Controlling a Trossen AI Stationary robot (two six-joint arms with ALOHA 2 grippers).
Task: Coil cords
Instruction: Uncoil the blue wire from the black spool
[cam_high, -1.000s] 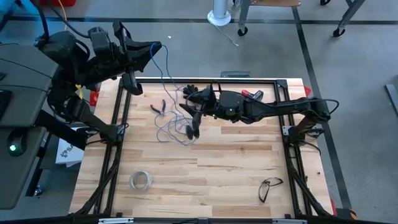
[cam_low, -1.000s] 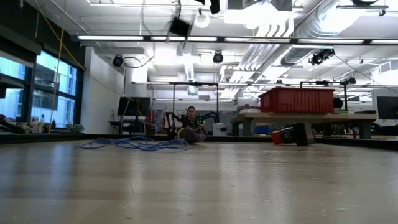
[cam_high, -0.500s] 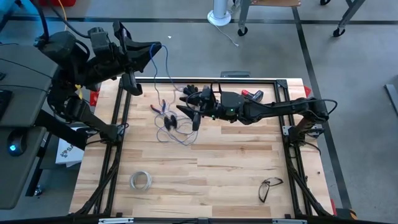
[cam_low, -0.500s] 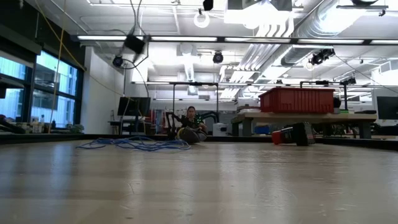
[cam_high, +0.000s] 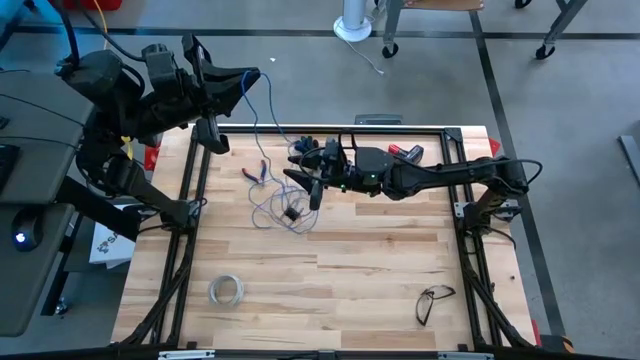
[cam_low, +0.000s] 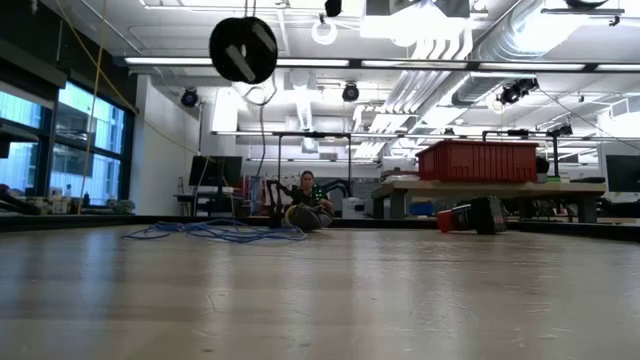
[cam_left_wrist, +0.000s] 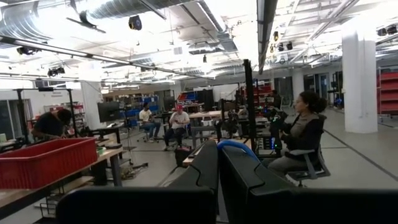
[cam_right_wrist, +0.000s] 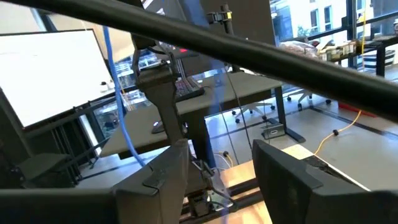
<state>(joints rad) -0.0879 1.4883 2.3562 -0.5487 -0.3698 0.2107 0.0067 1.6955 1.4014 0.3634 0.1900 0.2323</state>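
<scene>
The right gripper (cam_high: 303, 172) has its fingers spread apart above the bench (cam_high: 380, 260), its arm reaching level from the right side toward the middle. The left gripper (cam_high: 252, 75), fingers shut, is raised past the bench's far left corner. The thin bluish wire (cam_high: 270, 205) lies in loose loops below; the round dark spool (cam_low: 243, 48) hangs in the air.
</scene>
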